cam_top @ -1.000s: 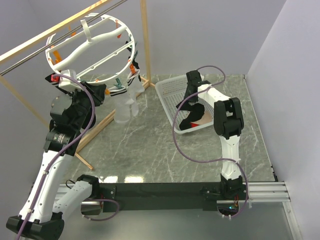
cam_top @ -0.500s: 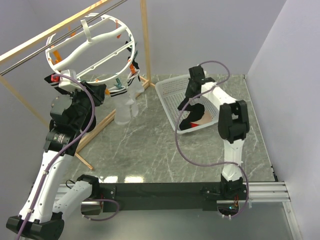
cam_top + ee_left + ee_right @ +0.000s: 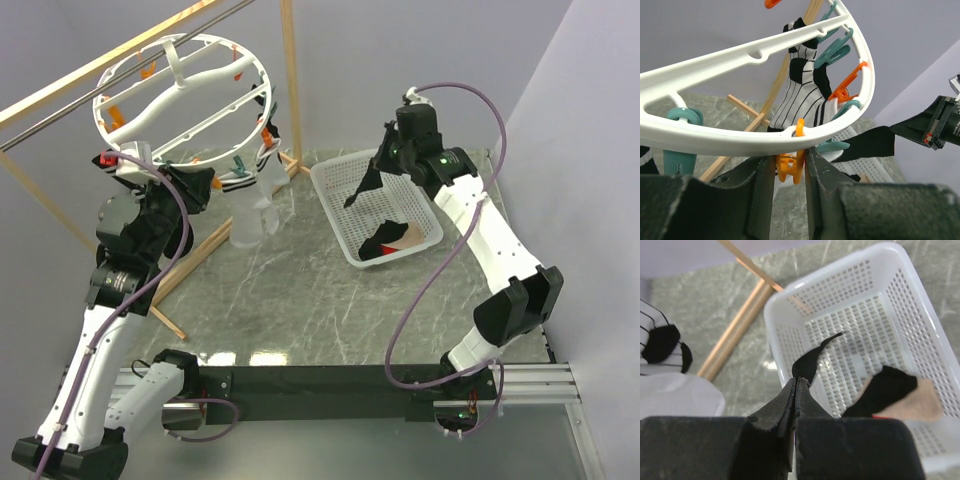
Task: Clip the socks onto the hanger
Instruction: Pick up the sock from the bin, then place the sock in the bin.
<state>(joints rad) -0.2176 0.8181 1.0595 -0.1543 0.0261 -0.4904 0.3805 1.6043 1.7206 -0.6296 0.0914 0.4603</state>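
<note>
The white ring hanger hangs from the rail at the back left. My left gripper reaches up under its rim and is shut on an orange clip, pinched between both fingers. A black-and-white striped sock hangs clipped on the far side of the ring. My right gripper is raised above the basket, shut on a black sock that dangles from its tips. A second sock, black with a tan part, lies in the basket.
The white mesh basket sits at the back right of the marble table, under the right gripper. A wooden rack post and its floor bars stand between the hanger and the basket. Teal and orange clips line the ring.
The right gripper closed on the black sock in the basket, then rose and swung back with it. The left gripper stayed clamped on the orange clip.
</note>
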